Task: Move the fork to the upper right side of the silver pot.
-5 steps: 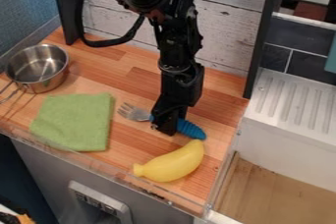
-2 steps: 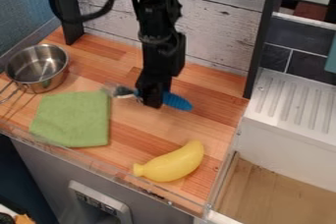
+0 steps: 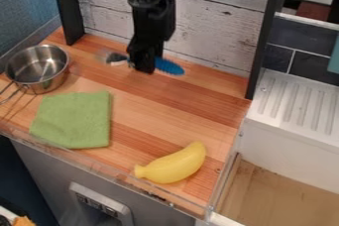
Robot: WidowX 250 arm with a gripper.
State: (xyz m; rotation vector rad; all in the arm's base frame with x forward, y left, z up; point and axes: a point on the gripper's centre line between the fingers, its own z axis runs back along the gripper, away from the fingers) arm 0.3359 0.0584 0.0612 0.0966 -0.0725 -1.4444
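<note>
wooden counter (image 3: 159, 113) | silver pot (image 3: 38, 69) near green cloth (image 3: 73, 120) | yellow banana (image 3: 173, 164) apart

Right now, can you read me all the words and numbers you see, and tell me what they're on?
There are none that I can read.
Silver pot, fork, green cloth and yellow banana: no readable words or numbers.
Panel on the grey front: any marks there are too small to read.
</note>
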